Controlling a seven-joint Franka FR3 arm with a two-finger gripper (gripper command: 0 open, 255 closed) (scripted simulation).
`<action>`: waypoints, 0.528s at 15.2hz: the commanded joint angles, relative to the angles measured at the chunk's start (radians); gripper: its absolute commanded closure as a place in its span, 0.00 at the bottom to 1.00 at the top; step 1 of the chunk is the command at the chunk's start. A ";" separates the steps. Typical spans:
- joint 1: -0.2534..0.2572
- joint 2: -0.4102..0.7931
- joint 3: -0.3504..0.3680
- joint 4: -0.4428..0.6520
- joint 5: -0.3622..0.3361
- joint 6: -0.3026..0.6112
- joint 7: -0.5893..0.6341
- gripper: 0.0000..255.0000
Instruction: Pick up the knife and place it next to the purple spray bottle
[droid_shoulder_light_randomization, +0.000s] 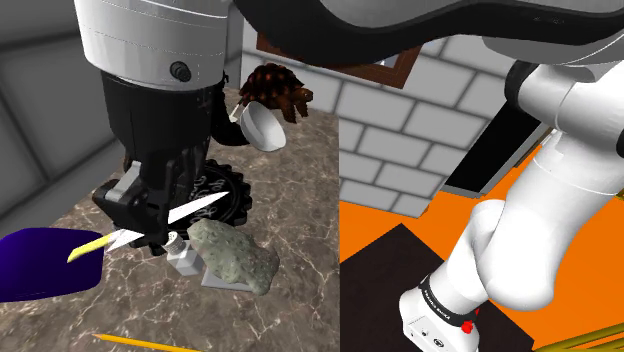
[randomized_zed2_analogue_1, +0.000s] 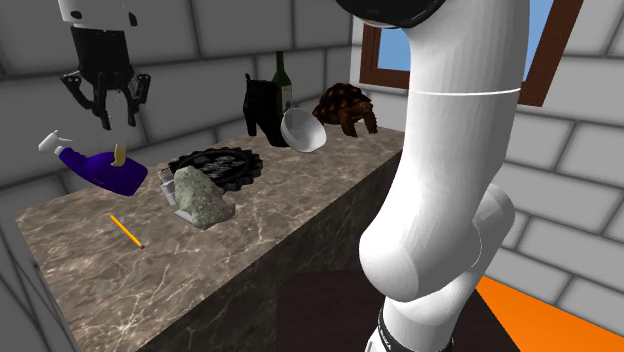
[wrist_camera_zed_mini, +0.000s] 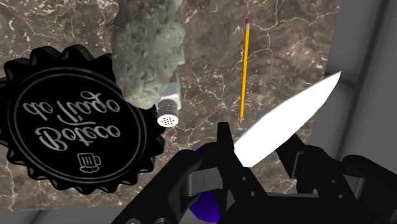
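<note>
My gripper (droid_shoulder_light_randomization: 150, 225) is shut on the knife (droid_shoulder_light_randomization: 200, 207), which has a white blade and a yellowish handle and is held clear above the marble counter (droid_shoulder_light_randomization: 300, 200). In the wrist view the blade (wrist_camera_zed_mini: 292, 111) sticks out from between the fingers, past the gripper (wrist_camera_zed_mini: 257, 149). The purple spray bottle (droid_shoulder_light_randomization: 40, 262) lies on its side just beneath, its white nozzle toward the wall. In the second exterior view the gripper (randomized_zed2_analogue_1: 118, 118) hangs directly over the bottle (randomized_zed2_analogue_1: 100, 168), with the knife's handle (randomized_zed2_analogue_1: 120, 154) pointing down at it. A patch of purple (wrist_camera_zed_mini: 207, 200) shows under the hand.
A large black bottle-cap disc (wrist_camera_zed_mini: 70, 124), a greenish rock (wrist_camera_zed_mini: 149, 51) and a small shaker (wrist_camera_zed_mini: 168, 111) lie beside the bottle. A pencil (randomized_zed2_analogue_1: 126, 231) lies toward the counter's end. Farther along are a white bowl (randomized_zed2_analogue_1: 303, 130), a black boot (randomized_zed2_analogue_1: 262, 105) and a brown turtle (randomized_zed2_analogue_1: 345, 105).
</note>
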 joint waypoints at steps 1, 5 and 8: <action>0.008 0.008 0.005 -0.011 -0.006 0.019 0.015 1.00; 0.005 0.004 0.003 -0.070 -0.003 0.073 0.011 1.00; 0.004 0.003 0.003 -0.111 -0.003 0.114 0.009 1.00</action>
